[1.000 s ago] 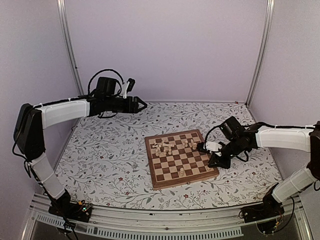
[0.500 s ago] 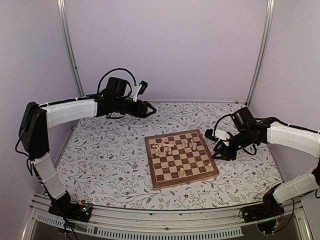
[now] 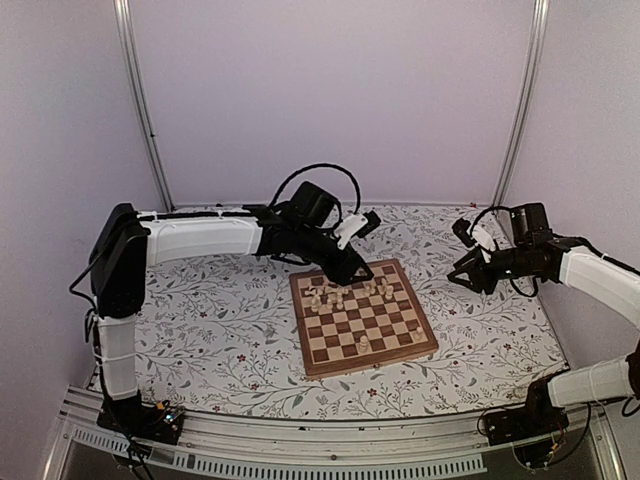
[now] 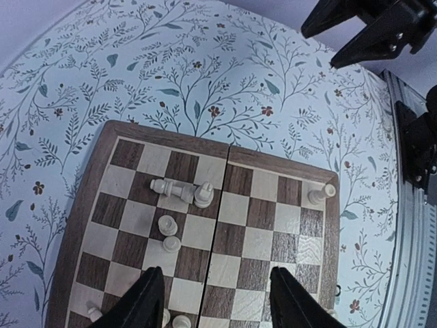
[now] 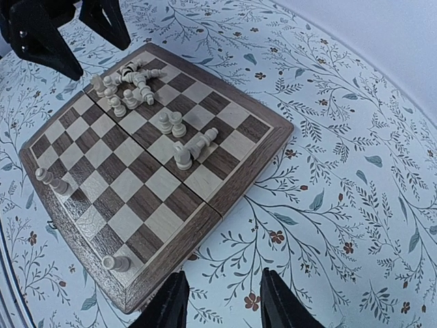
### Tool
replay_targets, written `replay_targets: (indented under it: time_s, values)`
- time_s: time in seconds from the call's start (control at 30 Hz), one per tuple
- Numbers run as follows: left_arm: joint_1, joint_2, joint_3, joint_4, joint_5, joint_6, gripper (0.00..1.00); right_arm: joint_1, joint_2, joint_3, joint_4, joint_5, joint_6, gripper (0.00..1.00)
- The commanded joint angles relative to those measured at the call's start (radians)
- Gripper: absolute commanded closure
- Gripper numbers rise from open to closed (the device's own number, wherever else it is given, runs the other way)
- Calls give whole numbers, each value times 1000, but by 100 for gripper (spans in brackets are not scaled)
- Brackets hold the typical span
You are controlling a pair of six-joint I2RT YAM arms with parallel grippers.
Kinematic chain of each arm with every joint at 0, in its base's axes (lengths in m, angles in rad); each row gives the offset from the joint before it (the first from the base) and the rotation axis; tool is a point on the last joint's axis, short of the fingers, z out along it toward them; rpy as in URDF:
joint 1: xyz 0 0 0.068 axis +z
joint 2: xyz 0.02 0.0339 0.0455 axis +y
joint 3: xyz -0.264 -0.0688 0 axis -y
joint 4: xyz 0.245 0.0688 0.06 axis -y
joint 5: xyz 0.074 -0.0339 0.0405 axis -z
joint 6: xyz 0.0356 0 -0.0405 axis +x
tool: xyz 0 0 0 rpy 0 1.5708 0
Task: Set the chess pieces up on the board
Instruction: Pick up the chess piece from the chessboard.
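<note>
The chessboard (image 3: 372, 361) lies in the middle of the floral tabletop. Several cream chess pieces (image 3: 330, 295) stand or lie in loose clusters along its far half, and single ones stand near the front (image 3: 362, 345). My left gripper (image 3: 355, 268) hovers above the board's far edge, open and empty. In the left wrist view (image 4: 215, 301) the board (image 4: 259, 242) is below it, with a toppled piece (image 4: 171, 186). My right gripper (image 3: 462, 275) is open and empty, raised to the right of the board. In its wrist view (image 5: 222, 304) it is over the tabletop beside the board (image 5: 130, 198).
Pale walls and metal posts (image 3: 142, 110) enclose the table on three sides. The floral tabletop (image 3: 210, 320) surrounds the board. A metal rail (image 3: 330, 440) runs along the near edge.
My left arm has swung from the back left to above the board's far edge. My right gripper has drawn back from the board's right edge, up and to the right.
</note>
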Motion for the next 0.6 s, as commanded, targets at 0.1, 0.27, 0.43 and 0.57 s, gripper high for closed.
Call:
replay_targets:
  time_s: [0.1, 0.27, 0.43, 0.57]
  values:
    - [-38, 157, 155, -115, -77, 5, 43, 2, -37, -17, 45, 59, 24, 62]
    - [-46, 253, 267, -154, -155, -40, 42, 3, -35, -20, 47, 79, 21, 62]
    - [-46, 326, 366, -214, -189, -63, 44, 3, -43, -24, 47, 87, 17, 62]
    - [-46, 372, 417, -247, -186, -69, 48, 2, -46, -27, 47, 95, 13, 62]
